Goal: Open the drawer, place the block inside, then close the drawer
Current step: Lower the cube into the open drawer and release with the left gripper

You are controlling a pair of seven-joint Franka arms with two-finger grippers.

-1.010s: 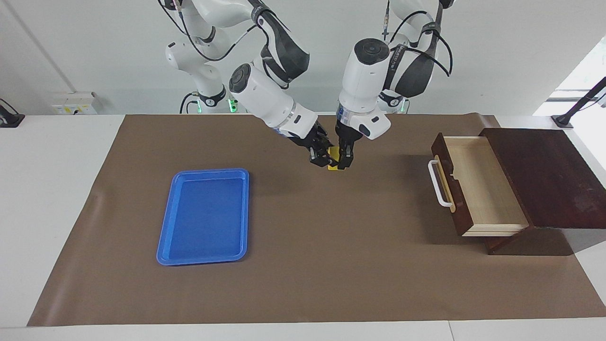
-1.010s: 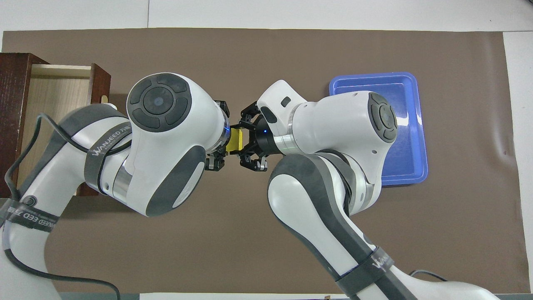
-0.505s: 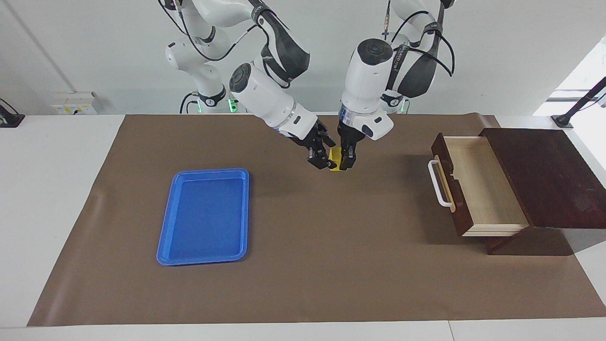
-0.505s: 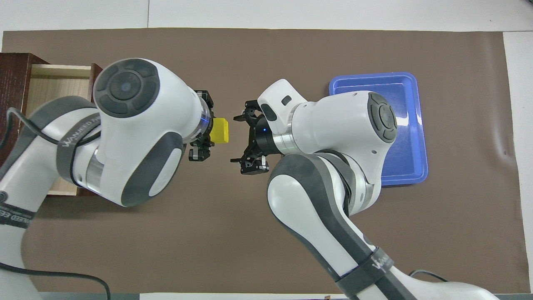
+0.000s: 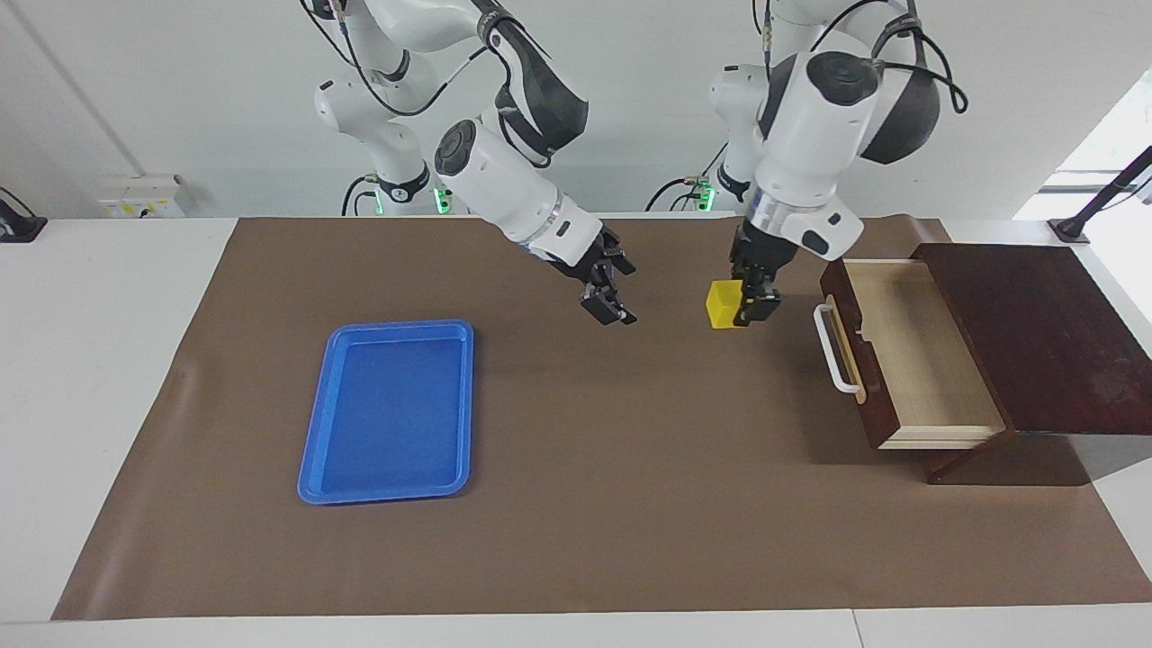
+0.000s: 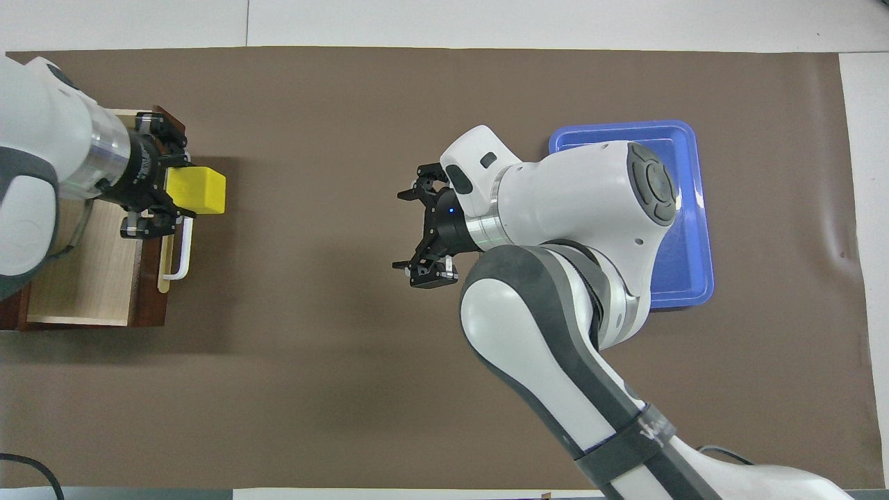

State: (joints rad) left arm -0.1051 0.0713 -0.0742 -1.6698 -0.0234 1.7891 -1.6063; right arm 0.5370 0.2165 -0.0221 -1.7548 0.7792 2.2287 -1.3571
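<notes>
Facing view first: I see my left gripper (image 5: 752, 304) clamped on the yellow block (image 5: 723, 304), holding it in the air over the brown mat (image 5: 576, 504), just beside the handle (image 5: 832, 351) of the drawer (image 5: 909, 351), which stands pulled out of its dark box (image 5: 1044, 333). My right gripper (image 5: 610, 301) hangs over the middle of the mat with fingers spread, holding nothing. A blue tray (image 5: 389, 490) lies toward the right arm's end.

The drawer (image 5: 909, 351) stands pulled out of its box (image 5: 1035, 342) at the left arm's end of the mat (image 5: 630, 504). In the air just beside the drawer's handle (image 5: 834, 351) hangs the block (image 5: 723, 304). The tray (image 5: 389, 411) lies well apart from the drawer, toward the right arm's end.
</notes>
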